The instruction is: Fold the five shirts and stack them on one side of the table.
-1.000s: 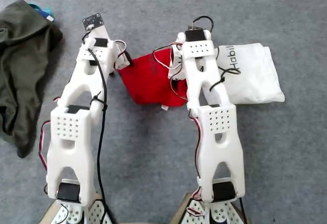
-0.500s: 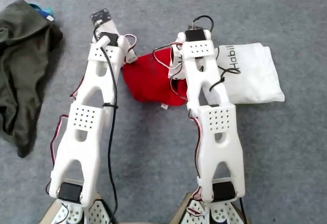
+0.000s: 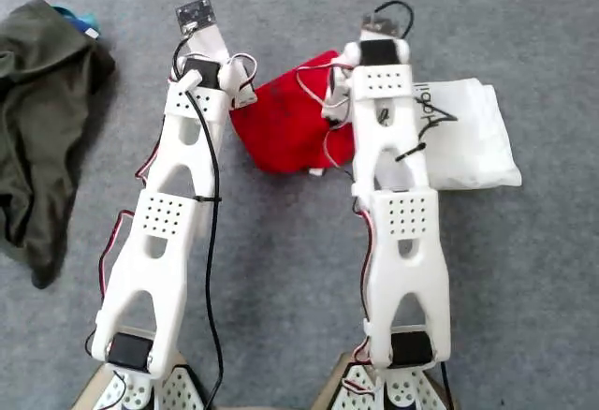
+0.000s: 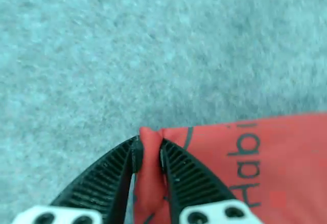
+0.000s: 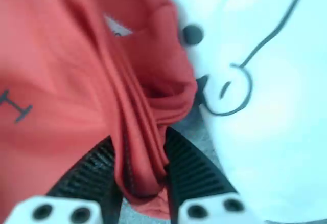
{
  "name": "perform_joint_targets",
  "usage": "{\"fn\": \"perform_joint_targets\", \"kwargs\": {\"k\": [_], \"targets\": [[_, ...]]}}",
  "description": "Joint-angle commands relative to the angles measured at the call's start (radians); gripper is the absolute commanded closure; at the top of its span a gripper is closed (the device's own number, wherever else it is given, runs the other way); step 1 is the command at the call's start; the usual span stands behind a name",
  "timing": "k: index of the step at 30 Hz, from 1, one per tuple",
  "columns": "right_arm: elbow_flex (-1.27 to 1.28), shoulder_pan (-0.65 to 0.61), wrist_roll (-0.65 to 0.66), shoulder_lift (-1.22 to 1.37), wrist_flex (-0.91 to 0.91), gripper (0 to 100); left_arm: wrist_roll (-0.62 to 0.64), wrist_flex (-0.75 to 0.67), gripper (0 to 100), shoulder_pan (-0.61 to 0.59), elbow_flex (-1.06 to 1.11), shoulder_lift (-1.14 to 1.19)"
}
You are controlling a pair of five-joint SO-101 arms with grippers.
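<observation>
A red shirt (image 3: 285,124) lies folded between the two arms at mid table. My left gripper (image 4: 148,155) is shut on its left corner, with red cloth (image 4: 214,178) pinched between the black fingers. My right gripper (image 5: 139,175) is shut on a bunched edge of the red shirt (image 5: 61,81), right beside a folded white shirt (image 5: 271,106). The white shirt (image 3: 463,139) rests on the table to the right, partly under the right arm. In the high view the left gripper (image 3: 234,82) and right gripper (image 3: 342,92) flank the red shirt.
A dark green shirt (image 3: 42,120) lies crumpled at the far left, with a bit of blue cloth (image 3: 80,21) at its top. The grey carpet-like table (image 3: 281,270) is bare in front between the arms.
Both arms have moved away from their bases, carrying the red shirt farther up the table. The left arm also swung toward the centre.
</observation>
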Motion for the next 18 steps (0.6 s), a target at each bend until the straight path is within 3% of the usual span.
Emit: {"fn": "perform_joint_targets", "kwargs": {"k": [1, 8, 18], "targets": [[-0.061, 0.051, 0.028, -0.142, 0.012, 98.4, -0.018, 0.005, 97, 0.015, -0.056, -0.152], [-0.059, 0.172, 0.071, -0.326, 0.012, 98.4, -0.021, -0.109, 97, 0.081, -0.050, -0.265], [0.137, 0.437, 0.192, -0.501, 0.012, 98.4, -0.021, -0.367, 97, 0.302, -0.016, -0.265]]}}
